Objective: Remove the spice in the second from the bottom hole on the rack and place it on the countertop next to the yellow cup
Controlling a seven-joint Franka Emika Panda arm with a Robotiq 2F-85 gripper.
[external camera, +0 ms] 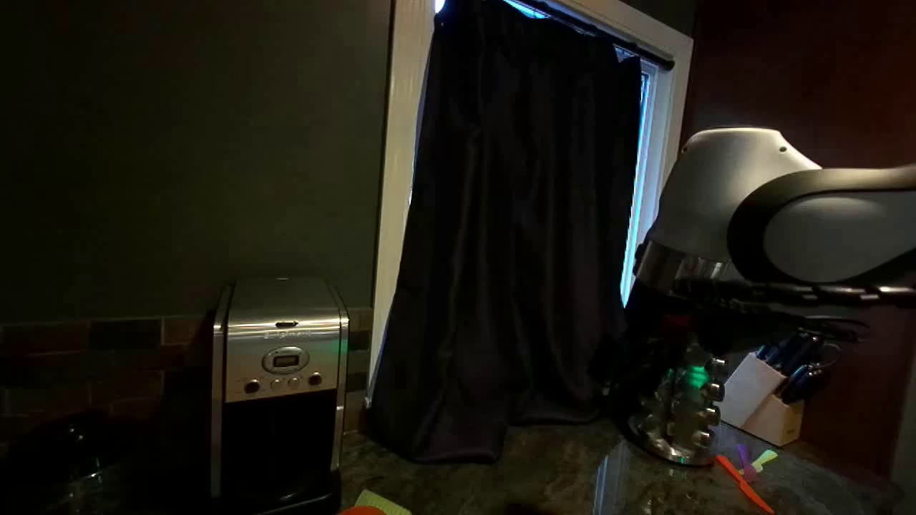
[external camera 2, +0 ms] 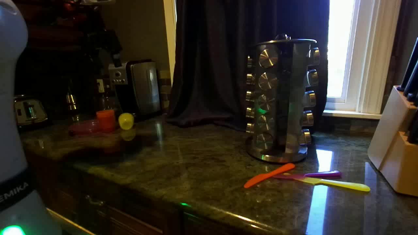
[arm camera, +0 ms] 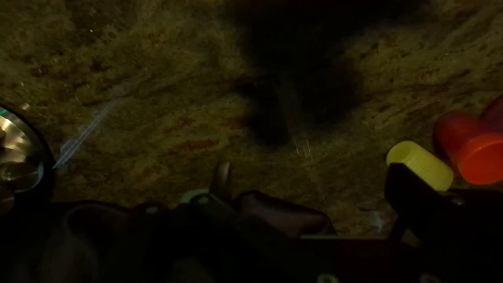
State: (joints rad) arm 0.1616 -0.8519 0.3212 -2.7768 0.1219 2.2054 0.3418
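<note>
Black two-fingered hand (arm camera: 310, 171) stands wide; removal judged pending, next needing alignment with second-lowest steel-lidded jar (external camera 2: 264, 123) on cylindrical metal rack (external camera 2: 295, 107).

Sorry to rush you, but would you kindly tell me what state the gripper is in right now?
Gripper: open, jaws wide apart in the wrist view, with nothing seen held between them.

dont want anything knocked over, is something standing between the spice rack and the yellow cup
Nothing visible stands on the counter between the rack and the yellow cup; the curtain hangs close behind that stretch.
</note>
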